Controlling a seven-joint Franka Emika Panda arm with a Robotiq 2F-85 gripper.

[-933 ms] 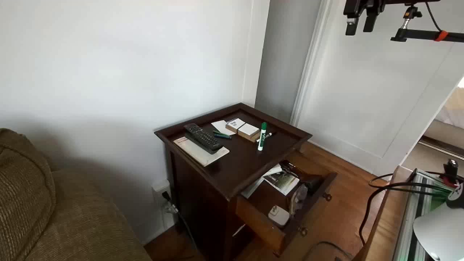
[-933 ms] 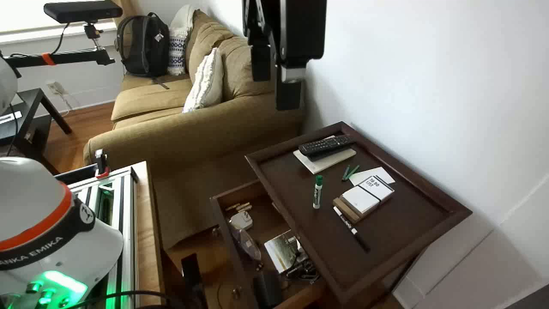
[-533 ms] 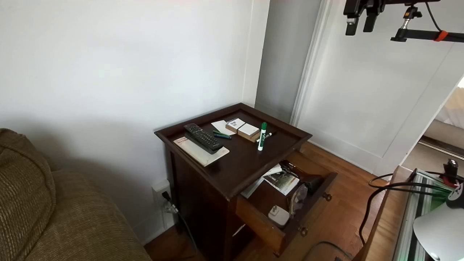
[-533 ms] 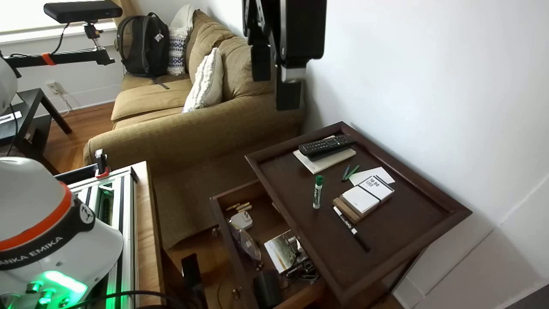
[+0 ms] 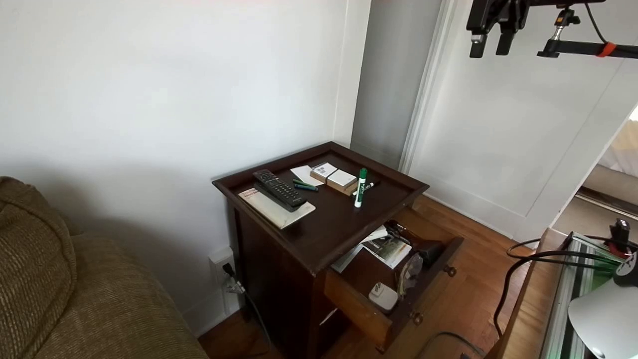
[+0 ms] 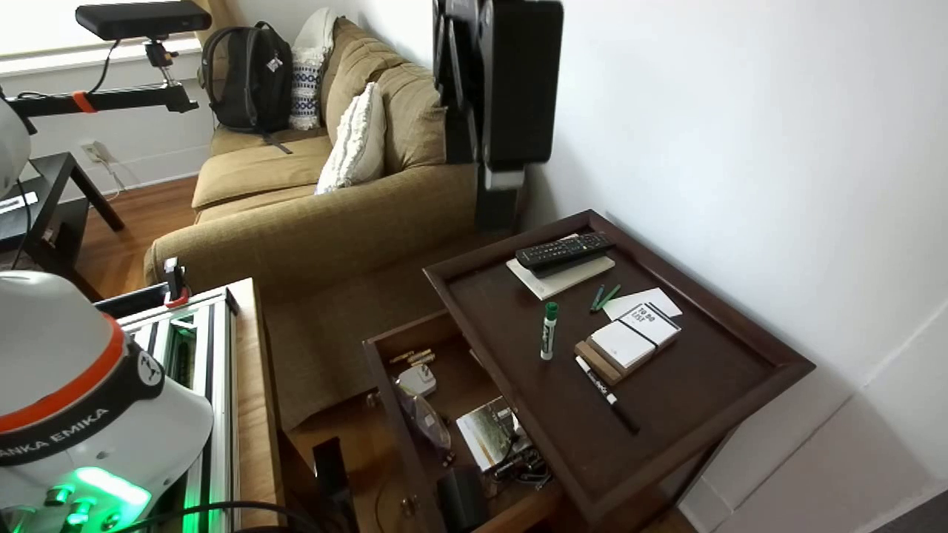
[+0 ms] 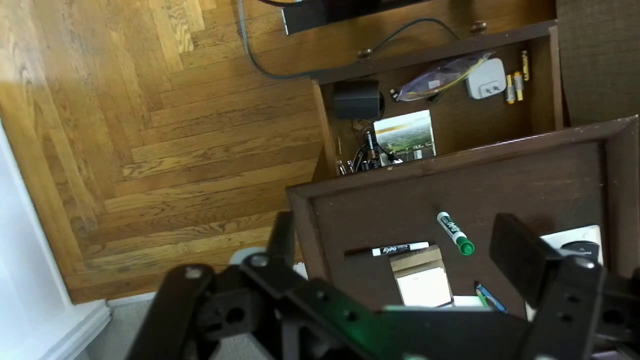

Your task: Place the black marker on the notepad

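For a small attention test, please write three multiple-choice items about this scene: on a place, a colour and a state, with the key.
1. The black-capped marker lies:
A) in the drawer
B) beside the to-do notepad
C) on the remote control

2. Cap colour of the upright marker:
A) red
B) yellow
C) green

3. The hand is:
A) open
B) shut on a marker
C) shut, empty

1 B: an exterior view shows it alongside, on the nightstand.
2 C: both exterior views show green.
3 A: the wrist view shows its jaws apart, nothing held.
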